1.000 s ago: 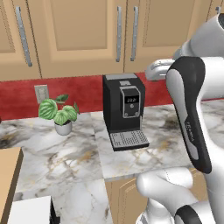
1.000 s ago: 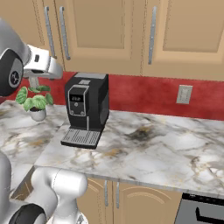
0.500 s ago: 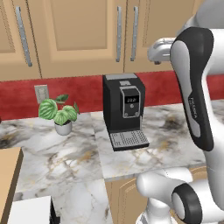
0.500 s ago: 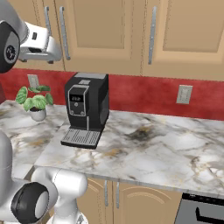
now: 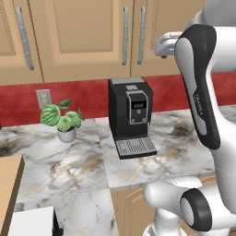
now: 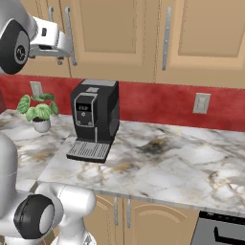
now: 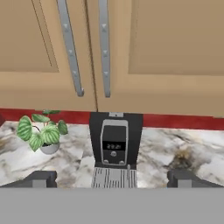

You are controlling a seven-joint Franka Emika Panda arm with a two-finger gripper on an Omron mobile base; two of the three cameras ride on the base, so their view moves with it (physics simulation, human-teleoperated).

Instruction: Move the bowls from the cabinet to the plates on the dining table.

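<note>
The cabinet (image 5: pixel 78 41) (image 6: pixel 119 33) (image 7: pixel 175 52) hangs over the counter, and its tan doors are closed. The bowls are hidden, and the plates and the dining table are out of view. My gripper (image 7: pixel 113 179) is open with nothing between its fingertips (image 7: pixel 41 178). It faces the gap between two doors, just below their silver bar handles (image 7: pixel 103 48). The hand (image 5: pixel 168 44) (image 6: pixel 50 40) is held high, level with the lower part of the doors and a short way in front of them.
A black coffee machine (image 5: pixel 131 115) (image 6: pixel 93 117) (image 7: pixel 114 140) stands on the marble counter (image 5: pixel 175 152) below the hand. A potted plant (image 5: pixel 62 120) (image 7: pixel 43 133) sits to its left. Wall sockets (image 6: pixel 201 103) sit in the red backsplash. A tan panel edge (image 5: pixel 9 193) is at the lower left.
The arm has lifted the hand from about the top of the coffee machine up to the cabinet doors. The gripper stays open.
</note>
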